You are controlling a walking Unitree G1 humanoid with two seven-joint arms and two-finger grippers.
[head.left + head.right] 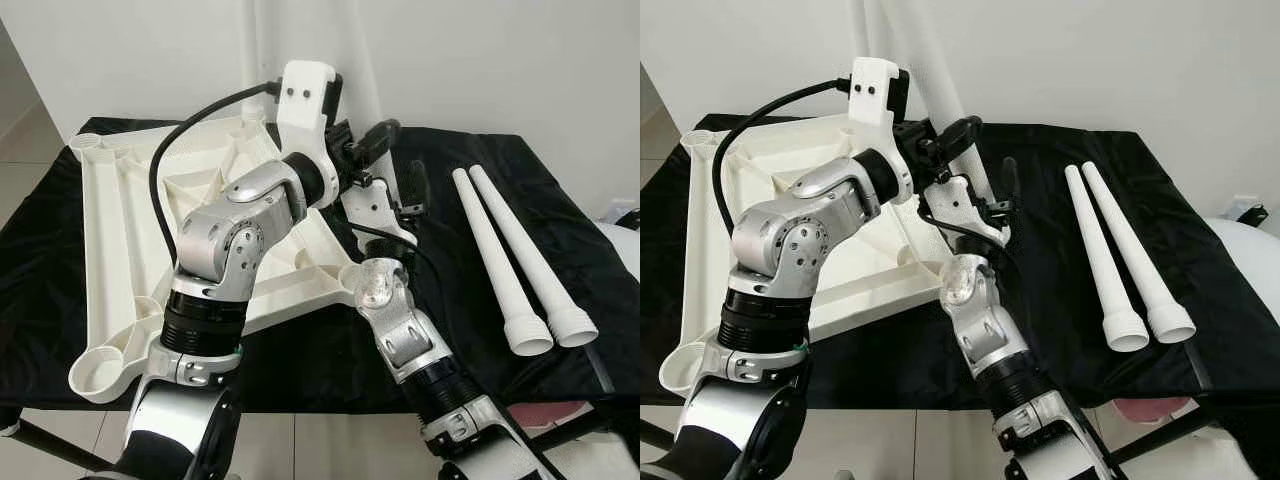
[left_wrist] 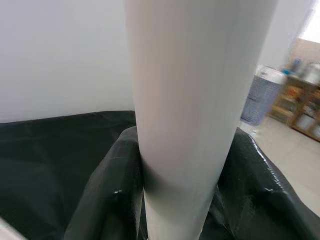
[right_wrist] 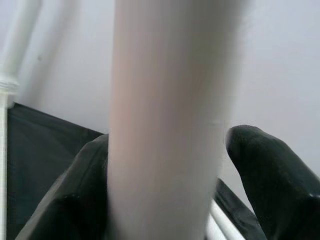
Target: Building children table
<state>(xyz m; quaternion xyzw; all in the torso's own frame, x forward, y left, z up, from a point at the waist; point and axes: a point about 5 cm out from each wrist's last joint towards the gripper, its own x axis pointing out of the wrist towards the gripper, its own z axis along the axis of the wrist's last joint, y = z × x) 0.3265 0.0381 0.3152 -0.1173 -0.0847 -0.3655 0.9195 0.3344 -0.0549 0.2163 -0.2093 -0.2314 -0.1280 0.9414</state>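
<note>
Left gripper pinches one upright leg over your tabletop, right gripper is open around it; two legs wait at 3 o'clock.

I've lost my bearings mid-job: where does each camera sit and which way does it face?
Left eye: head, looking down at the upturned tabletop; both silver arms show.
Right eye: same head, same scene; two loose legs lie on the robot's right.
Left wrist: along the left gripper, at the upright leg.
Right wrist: along the right gripper, at that leg.
Shared: both wrist views show the upright leg between black fingers.
</note>
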